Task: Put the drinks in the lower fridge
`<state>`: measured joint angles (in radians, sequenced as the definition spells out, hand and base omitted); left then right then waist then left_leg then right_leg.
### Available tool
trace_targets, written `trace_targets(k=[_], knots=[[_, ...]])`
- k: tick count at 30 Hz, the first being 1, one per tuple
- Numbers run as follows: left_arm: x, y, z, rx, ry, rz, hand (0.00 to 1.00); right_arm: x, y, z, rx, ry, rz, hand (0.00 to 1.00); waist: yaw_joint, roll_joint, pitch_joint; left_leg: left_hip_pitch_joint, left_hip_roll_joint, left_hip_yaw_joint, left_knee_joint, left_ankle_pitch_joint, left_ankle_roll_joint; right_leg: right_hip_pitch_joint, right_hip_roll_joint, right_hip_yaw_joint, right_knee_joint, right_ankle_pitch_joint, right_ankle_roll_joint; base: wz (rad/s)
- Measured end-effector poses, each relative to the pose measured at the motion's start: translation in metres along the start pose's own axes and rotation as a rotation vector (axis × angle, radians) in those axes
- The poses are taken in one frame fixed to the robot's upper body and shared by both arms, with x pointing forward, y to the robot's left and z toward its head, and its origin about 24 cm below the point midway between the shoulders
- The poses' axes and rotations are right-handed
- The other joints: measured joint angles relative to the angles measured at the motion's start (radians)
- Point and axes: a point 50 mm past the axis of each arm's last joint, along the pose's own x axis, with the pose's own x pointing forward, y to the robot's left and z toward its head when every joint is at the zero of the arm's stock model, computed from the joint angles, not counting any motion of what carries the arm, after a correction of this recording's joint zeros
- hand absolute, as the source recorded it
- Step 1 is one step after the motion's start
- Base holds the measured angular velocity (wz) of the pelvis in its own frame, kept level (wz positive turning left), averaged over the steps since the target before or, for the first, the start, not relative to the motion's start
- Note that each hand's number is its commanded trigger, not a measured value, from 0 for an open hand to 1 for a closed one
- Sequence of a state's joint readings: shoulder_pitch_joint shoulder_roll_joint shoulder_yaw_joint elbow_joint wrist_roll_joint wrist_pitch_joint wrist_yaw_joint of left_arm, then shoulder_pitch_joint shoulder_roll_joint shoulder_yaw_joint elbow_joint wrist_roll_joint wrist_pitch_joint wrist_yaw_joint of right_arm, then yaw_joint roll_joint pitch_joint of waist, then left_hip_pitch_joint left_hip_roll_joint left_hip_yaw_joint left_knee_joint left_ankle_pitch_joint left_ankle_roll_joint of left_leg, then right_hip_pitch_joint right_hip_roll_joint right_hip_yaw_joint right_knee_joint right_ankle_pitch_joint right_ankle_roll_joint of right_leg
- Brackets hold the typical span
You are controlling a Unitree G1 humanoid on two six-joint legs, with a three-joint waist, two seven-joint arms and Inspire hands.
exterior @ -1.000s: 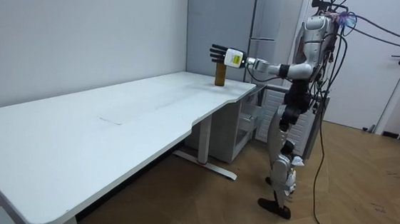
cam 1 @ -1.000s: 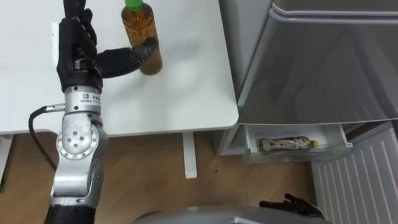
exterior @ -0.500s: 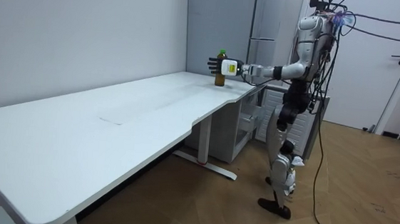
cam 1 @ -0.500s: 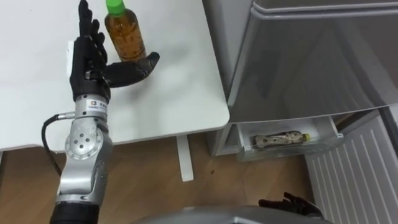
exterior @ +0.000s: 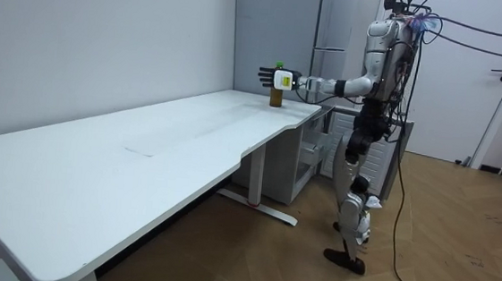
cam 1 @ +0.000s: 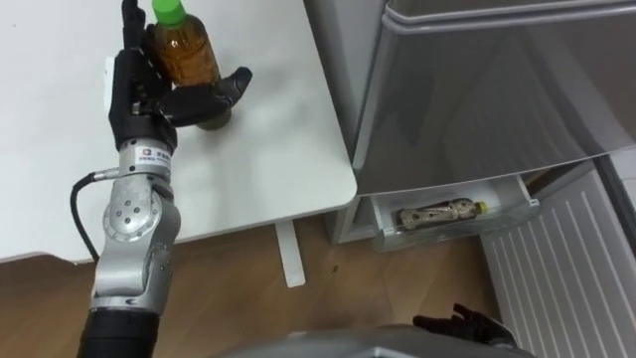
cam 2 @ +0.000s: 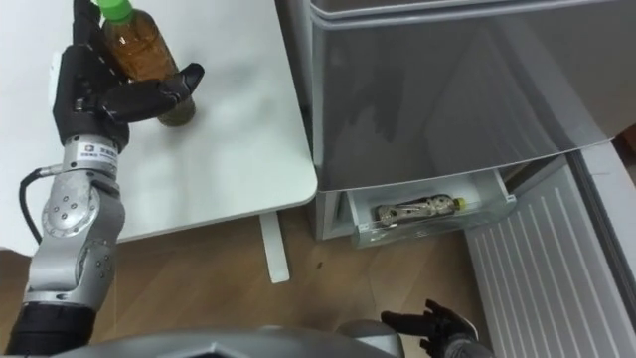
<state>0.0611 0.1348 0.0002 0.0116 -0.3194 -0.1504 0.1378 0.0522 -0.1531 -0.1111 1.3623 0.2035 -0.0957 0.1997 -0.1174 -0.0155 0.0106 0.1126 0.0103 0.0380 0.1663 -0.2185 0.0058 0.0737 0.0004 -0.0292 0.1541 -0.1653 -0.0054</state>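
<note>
Left hand (cam 1: 139, 94): reaches out over the white table (cam 1: 278, 149), palm side toward the tea bottle (cam 1: 184, 58). Fingers (cam 1: 129, 45) are straight and held close together, pointing up along the bottle's left flank. The thumb is stretched out sideways, crossing in front of the bottle low down. The bottle stands upright in the crook between thumb and fingers, green cap (cam 1: 169, 10) beside the fingertips, base on the table near the edge. Fingers are not curled round it. Contact at the thumb looks likely; on the finger side I cannot tell.

Right hand (cam 2: 432, 323): low at the robot's side, dark fingers loosely spread, holding nothing.

Well to the right of the thumb tip, past the table edge, is the grey fridge (cam 1: 497, 89). Its lower drawer (cam 1: 457, 231) is pulled out, and a second bottle (cam 1: 437, 212) lies on its side inside.

Room view: the robot stands upright at the table's far corner, just beside the fridge, left arm extended level toward the room view's left, hand at the bottle.
</note>
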Motion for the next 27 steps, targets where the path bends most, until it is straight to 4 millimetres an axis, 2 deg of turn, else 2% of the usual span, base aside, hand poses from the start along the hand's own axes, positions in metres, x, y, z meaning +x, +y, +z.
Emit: trace_targets(k=[5,15,16,17,18,27], knots=[[0.004,0.003,0.005,-0.002,-0.022,0.008,0.00,0.000,-0.001,0.000,0.006,0.000,-0.003,0.00,-0.018,0.000,0.0000,0.002,0.001,0.006,0.000,0.000,0.000,-0.003,0.000,0.001,0.006,0.000,0.000,-0.01],[0.015,0.015,0.010,-0.001,-0.041,0.061,0.00,-0.003,-0.007,-0.010,0.048,0.025,-0.028,0.00,-0.021,0.006,0.0038,0.001,0.003,0.017,-0.003,0.000,0.000,-0.021,0.004,0.015,0.017,0.001,0.001,-0.02],[0.016,0.015,0.009,-0.001,-0.039,0.062,0.20,-0.003,-0.007,-0.011,0.047,0.026,-0.028,0.00,-0.021,0.006,0.0038,0.001,0.003,0.017,-0.003,0.000,0.000,-0.021,0.004,0.015,0.017,0.001,0.002,0.00],[0.017,0.015,0.008,-0.002,-0.036,0.063,0.49,-0.003,-0.007,-0.011,0.047,0.027,-0.029,0.00,-0.021,0.006,0.0038,0.002,0.002,0.018,-0.004,0.000,0.000,-0.021,0.004,0.017,0.018,0.002,0.002,-0.03],[0.018,0.015,0.008,-0.002,-0.032,0.064,1.00,-0.003,-0.007,-0.011,0.049,0.029,-0.029,0.00,-0.021,0.006,0.0038,0.001,0.002,0.019,-0.004,0.000,0.000,-0.021,0.004,0.020,0.018,0.002,0.002,-0.04],[0.021,0.015,0.005,-0.002,-0.020,0.064,1.00,-0.003,-0.008,-0.013,0.042,0.043,-0.029,0.00,-0.022,0.005,0.0037,0.002,0.003,0.043,-0.004,0.000,0.000,-0.022,0.004,0.037,0.017,0.002,0.002,-0.07]])
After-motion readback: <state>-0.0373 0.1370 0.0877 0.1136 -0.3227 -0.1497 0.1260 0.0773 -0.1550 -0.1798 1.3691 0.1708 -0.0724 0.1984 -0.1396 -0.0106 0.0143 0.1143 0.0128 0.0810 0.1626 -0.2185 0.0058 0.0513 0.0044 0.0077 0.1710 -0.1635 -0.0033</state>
